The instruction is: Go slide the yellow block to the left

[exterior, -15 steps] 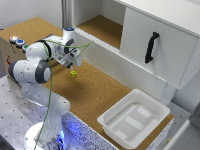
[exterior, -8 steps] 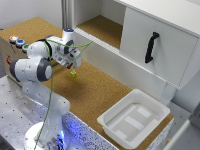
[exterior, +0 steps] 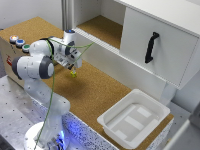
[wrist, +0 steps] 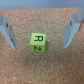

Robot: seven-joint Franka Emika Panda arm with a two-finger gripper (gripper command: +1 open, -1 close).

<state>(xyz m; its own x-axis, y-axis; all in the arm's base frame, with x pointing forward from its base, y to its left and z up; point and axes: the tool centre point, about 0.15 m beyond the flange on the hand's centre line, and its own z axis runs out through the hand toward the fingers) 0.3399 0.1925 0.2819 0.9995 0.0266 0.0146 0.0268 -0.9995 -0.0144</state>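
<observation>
Hovering open-fingered gripper (wrist: 40,34) over yellow block (wrist: 38,42)

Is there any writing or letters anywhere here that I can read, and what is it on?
"R" and "Z": dark letters on two faces of the yellow block, seen in the wrist view between the open pincer fingers.
In the exterior view the block is too small to read; no other text shows.
</observation>
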